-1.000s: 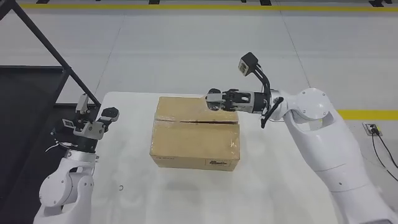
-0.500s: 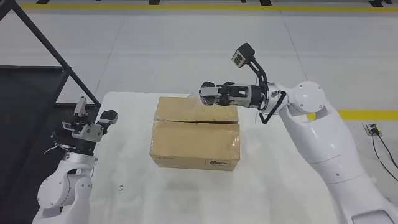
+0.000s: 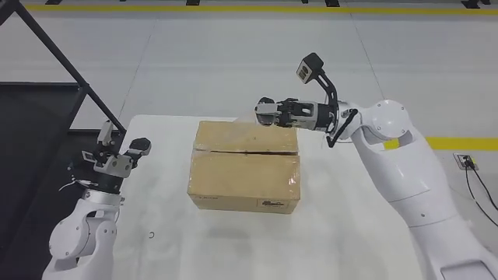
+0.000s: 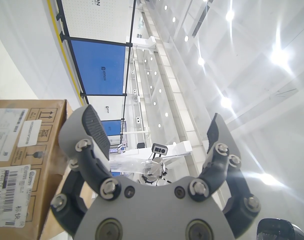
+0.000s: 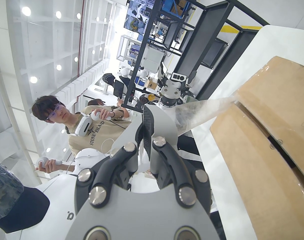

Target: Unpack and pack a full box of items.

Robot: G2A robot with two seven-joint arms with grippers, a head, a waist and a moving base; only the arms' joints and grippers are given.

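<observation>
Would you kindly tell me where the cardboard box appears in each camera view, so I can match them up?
Top view: the cardboard box sits mid-table, between the two arms.
Left wrist view: its labelled side stands beside one finger of the open left gripper.
Right wrist view: its top lies beyond the shut right gripper, joined to it by a clear tape strip.
Shared landmark: the flap seam, seen in the top and right wrist views.

Cardboard box (image 3: 245, 167) occupies tabletop (image 3: 167, 210) centre; bare surface left, right, below. Tape strip (image 5: 204, 111) stretches from left end of box's flap seam to pinching right end effector (image 3: 261, 112).
</observation>
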